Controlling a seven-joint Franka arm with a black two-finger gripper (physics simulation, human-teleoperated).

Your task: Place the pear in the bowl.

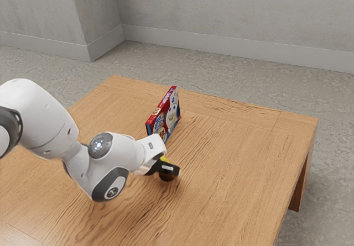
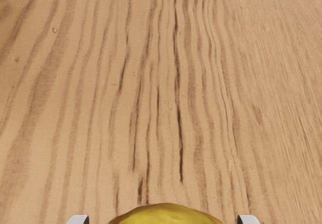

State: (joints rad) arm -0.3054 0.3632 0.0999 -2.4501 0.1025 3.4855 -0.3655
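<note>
In the exterior view, my gripper [image 1: 168, 169] was low over the wooden table [image 1: 243, 163], just below the middle of the frame. A patch of yellow, which I took for the pear [image 1: 164, 158], showed right at it, and a dark rounded shape [image 1: 167, 176] I couldn't name was just under it. The red and blue box [image 1: 172, 110] stood nearby, above centre.

In the wrist view, the pear's yellow top curved up at the bottom edge, near the middle, close under my hand. I couldn't tell whether my grip was spread or pinching it.

I judged the grasp to be the step in hand. The next move called for making that hold sure, then lifting the pear straight up toward the bowl.
</note>
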